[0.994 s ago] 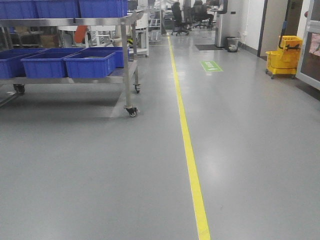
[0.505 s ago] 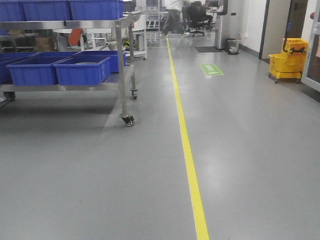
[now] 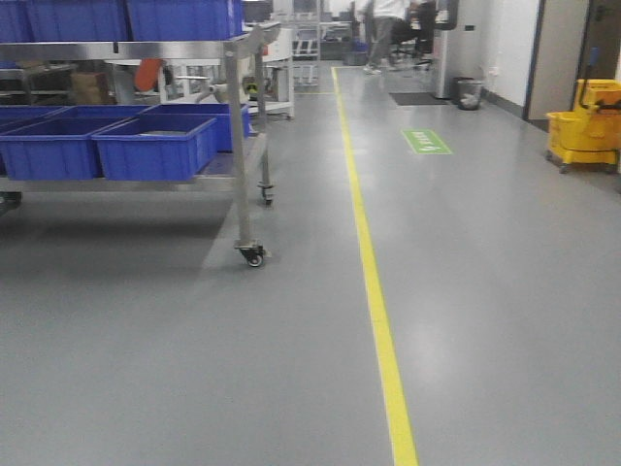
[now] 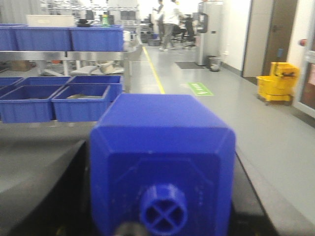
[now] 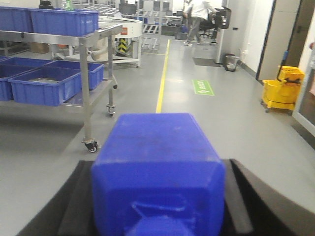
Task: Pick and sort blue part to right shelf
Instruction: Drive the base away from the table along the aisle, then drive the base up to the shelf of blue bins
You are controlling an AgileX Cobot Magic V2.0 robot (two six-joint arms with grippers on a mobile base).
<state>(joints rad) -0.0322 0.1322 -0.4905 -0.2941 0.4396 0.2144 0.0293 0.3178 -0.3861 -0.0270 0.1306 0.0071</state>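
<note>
**Two arms loaded, steel shelf (image 3: 238, 116) ahead on the left**

In the left wrist view, the left gripper (image 4: 161, 162) has its dark fingers (image 4: 74, 196) pressed against both sides of a blue part (image 4: 162, 132). The part is a blocky piece, and its near face carries a round stub with a cross in it. In the right wrist view, the right gripper (image 5: 157, 164) grips a second blue part (image 5: 157, 147) the same way, its fingers (image 5: 248, 196) tight on either flank.

The steel shelf stands on casters (image 3: 253, 255) at the left of the grey floor. Blue bins (image 3: 155, 146) sit in a row on its lower level, with more on top. A yellow line (image 3: 378, 291) runs along the floor near its right side. Farther right are a green floor sign (image 3: 425, 142) and a yellow mop bucket (image 3: 587, 131). A person (image 3: 383, 29) is at the far end of the aisle.
</note>
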